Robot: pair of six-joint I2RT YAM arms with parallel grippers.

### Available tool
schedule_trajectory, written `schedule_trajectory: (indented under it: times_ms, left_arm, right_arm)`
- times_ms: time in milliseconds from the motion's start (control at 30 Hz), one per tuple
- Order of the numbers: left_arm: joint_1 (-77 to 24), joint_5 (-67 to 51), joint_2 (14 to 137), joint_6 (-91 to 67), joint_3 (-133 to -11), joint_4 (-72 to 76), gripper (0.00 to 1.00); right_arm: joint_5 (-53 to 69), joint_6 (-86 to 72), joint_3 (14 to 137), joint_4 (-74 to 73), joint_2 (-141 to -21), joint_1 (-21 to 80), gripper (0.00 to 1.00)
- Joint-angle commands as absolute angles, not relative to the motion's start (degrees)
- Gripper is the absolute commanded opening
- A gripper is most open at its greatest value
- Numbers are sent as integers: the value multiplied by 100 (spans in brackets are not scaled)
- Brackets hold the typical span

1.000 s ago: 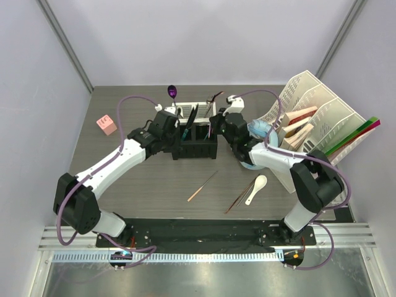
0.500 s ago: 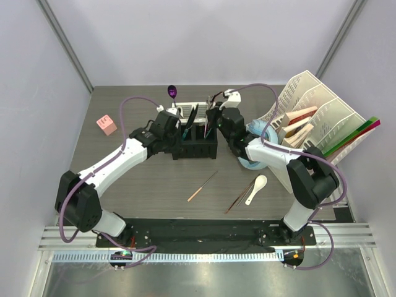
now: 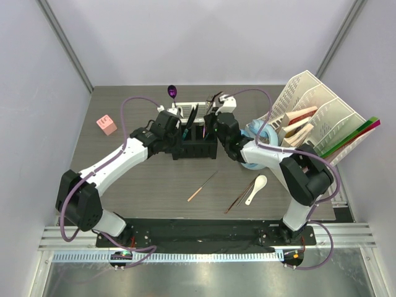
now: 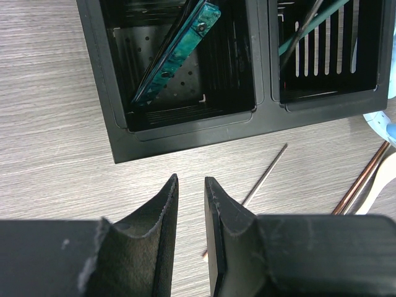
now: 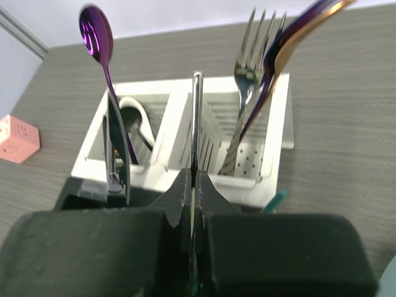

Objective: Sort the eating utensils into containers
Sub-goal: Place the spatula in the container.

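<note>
**A:** From above, which step is this?

**B:** The right claw hangs over the right end of the caddy. I judge it is about to let go of a piece in it. The left claw sits at the caddy's left side. A thin stick, chopsticks and a white spoon lie on the table nearer the arms, not yet sorted.

**A:** And the left wrist view?

**B:** The left claw is slightly spread with nothing between its fingers. It is just short of the caddy wall and not touching it. A green piece leans slantwise in the nearest cell.

**A:** The right wrist?

**B:** The right claw is pressed together on a slim piece. The piece stands upright, is metallic and shows edge-on, so I cannot tell knife from handle. Beyond it are the white cells, with a purple spoon and a fork standing up.

**A:** What does the next move call for?

**B:** Probably spreading the fingers to let go of the piece, which already stands in a cell. The cells are narrow and the neighbouring utensils stand tall, so a tilt could snag one.
</note>
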State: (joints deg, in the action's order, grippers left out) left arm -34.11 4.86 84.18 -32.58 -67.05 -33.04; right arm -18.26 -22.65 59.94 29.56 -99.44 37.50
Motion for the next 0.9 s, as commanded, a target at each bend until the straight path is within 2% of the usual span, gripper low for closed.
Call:
schedule_trajectory:
  times_ms: [0,100,133,367,400,567,633,867]
  left_arm:
    - [-3419,457,8429,-3208,-6838,-3173,24]
    - [-3419,448,8446,-3208,-6855,-3164,24]
    - [-3419,448,8455,-3208,-6855,-3164,24]
    - [-3428,387,8569,-3217,-6952,-3129,24]
    - [-3428,378,8569,-3225,-6961,-3103,23]
    - [-3454,343,8578,-3252,-6952,-3041,23]
    - [-3463,343,8587,-3269,-6970,-3024,23]
    - [-3480,369,8473,-3270,-7022,-3015,23]
  right_arm:
    - [-2188,-2224,5827,3436,-9958,3867,1]
    - [-2206,-2232,5748,3358,-9932,3867,4]
    - [-2267,-2250,5739,3210,-9914,3867,13]
    - [-2355,-2434,5379,2839,-9581,3876,14]
    - [-2355,-2443,5309,2752,-9484,3876,19]
    - [-2320,-2461,5168,2435,-9211,3885,30]
    - [-2303,-2461,5150,2321,-9115,3893,42]
    - [-2276,-2470,5344,1785,-8861,3911,44]
